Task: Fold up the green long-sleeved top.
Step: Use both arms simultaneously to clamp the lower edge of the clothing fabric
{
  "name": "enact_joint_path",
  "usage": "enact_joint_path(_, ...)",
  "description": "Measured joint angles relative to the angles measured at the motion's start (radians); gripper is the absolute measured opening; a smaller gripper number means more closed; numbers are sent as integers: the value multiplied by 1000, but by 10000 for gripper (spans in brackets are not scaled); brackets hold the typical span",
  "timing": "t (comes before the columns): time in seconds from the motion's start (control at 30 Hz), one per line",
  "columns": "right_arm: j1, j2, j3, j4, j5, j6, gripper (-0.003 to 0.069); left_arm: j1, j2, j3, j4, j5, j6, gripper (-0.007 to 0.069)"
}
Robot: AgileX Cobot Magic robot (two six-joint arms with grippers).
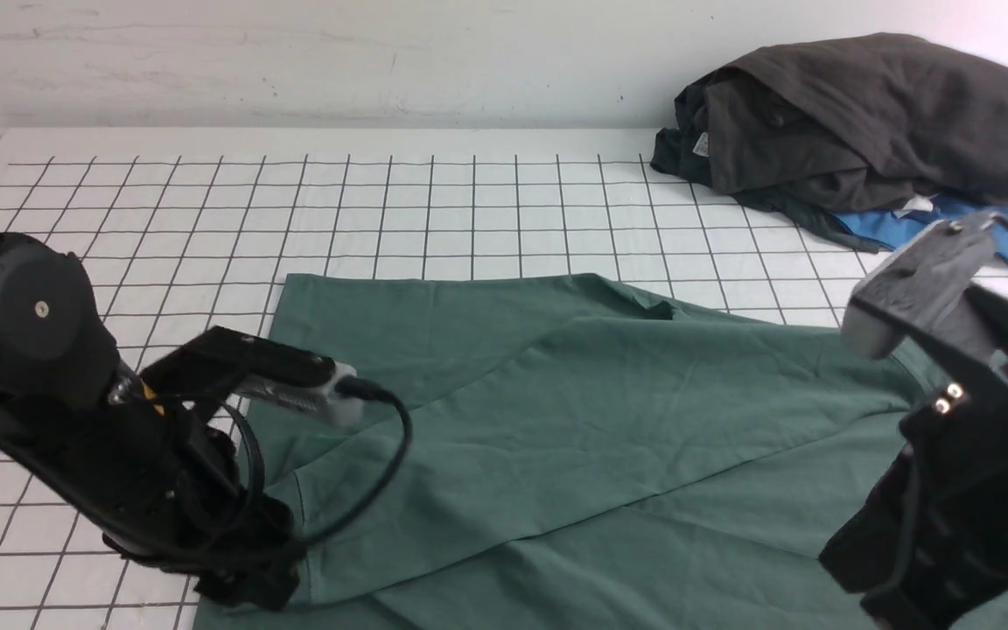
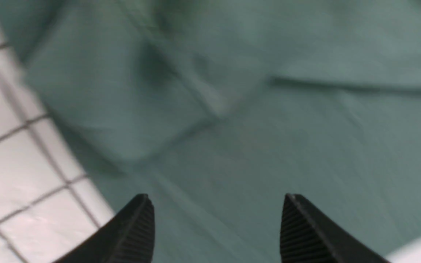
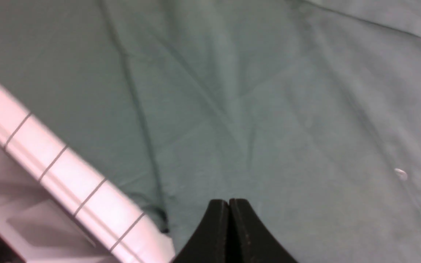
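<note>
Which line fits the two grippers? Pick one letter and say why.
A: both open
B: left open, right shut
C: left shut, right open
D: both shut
B: the left gripper has its fingers wide apart over the green long-sleeved top with nothing between them, while the right gripper has its fingers pressed together.

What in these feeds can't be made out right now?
- Front view: near edge of the green top, cut off by the frame and hidden behind the left arm and right arm.
- Left wrist view: blur smears its folds.
- Front view: the blue garment lies mostly buried under the dark grey garment.
</note>
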Motion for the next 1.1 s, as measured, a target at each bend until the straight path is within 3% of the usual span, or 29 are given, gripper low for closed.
enact_joint_path(0.07,54,-5,0,0,2,0,-14,-117,-76,28,42,53,39,421)
enact_joint_path(0.27,84,-30,0,-5,4,-7,-14,-369,-207,196,165,104,83,380)
enact_joint_path(0.43,84,-32,0,-10,4,-13,-14,-483,-206,316,180,32,161,374)
enact_joint_path(0.57,84,-32,0,-12,4,-16,-14,-512,-164,355,210,-39,167,400)
enact_joint_path(0.83,84,-32,0,-12,4,-22,-14,-515,-10,356,256,-150,91,551)
enact_joint_path(1.1,84,-32,0,-12,4,-24,-14,-515,29,346,276,-157,70,528)
